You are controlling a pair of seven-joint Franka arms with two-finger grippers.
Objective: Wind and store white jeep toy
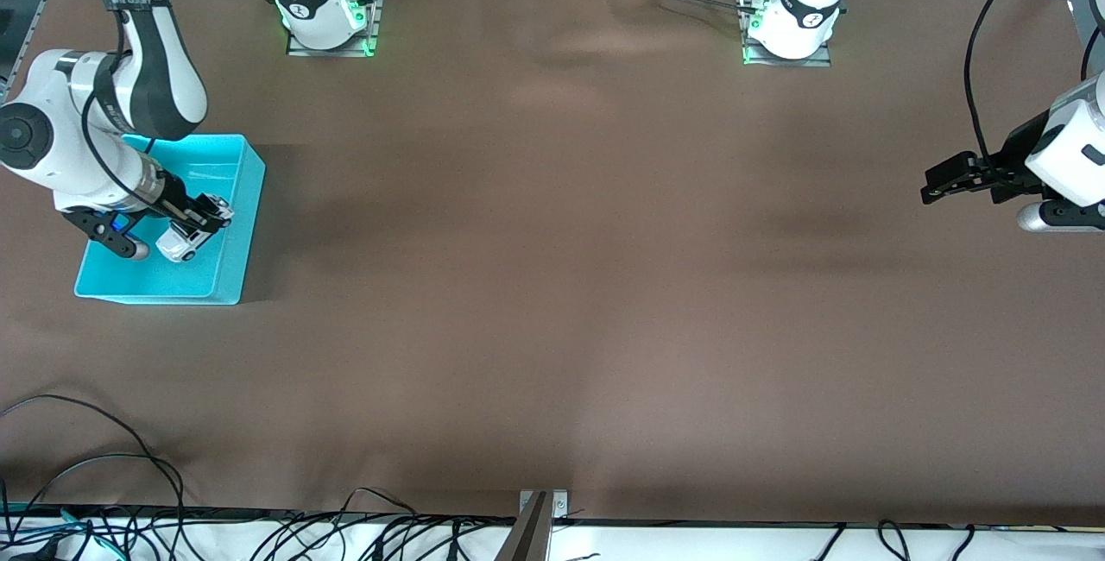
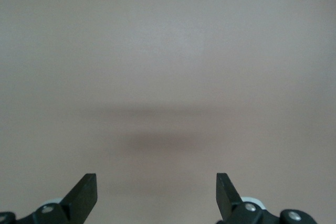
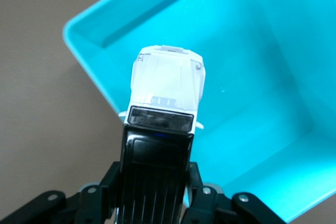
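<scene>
The right hand (image 1: 205, 217) is clenched on the white jeep toy (image 1: 184, 242), holding it up in the air over the turquoise bin (image 1: 226, 285). In the right wrist view the two fingers (image 3: 202, 195) press against the sides of the jeep's black roof, and its white hood (image 3: 167, 80) points away from the wrist, out over the bin's inside close to one of its corners. The jeep's nose tilts down toward the bin floor; it does not seem to rest on that floor, though the small gap between them is hard to judge.

The bin sits on the brown surface (image 1: 552, 285) at the right arm's end, nearer to the front camera than the right arm's base (image 1: 326, 13). No other thing shows inside the bin.

The left hand (image 1: 937, 184) waits well apart from the bin, hanging over bare surface at the left arm's end. It is released: in the left wrist view its two fingers (image 2: 84, 195) stand wide apart with nothing between them, and only the plain brown cloth with a soft shadow lies under them
</scene>
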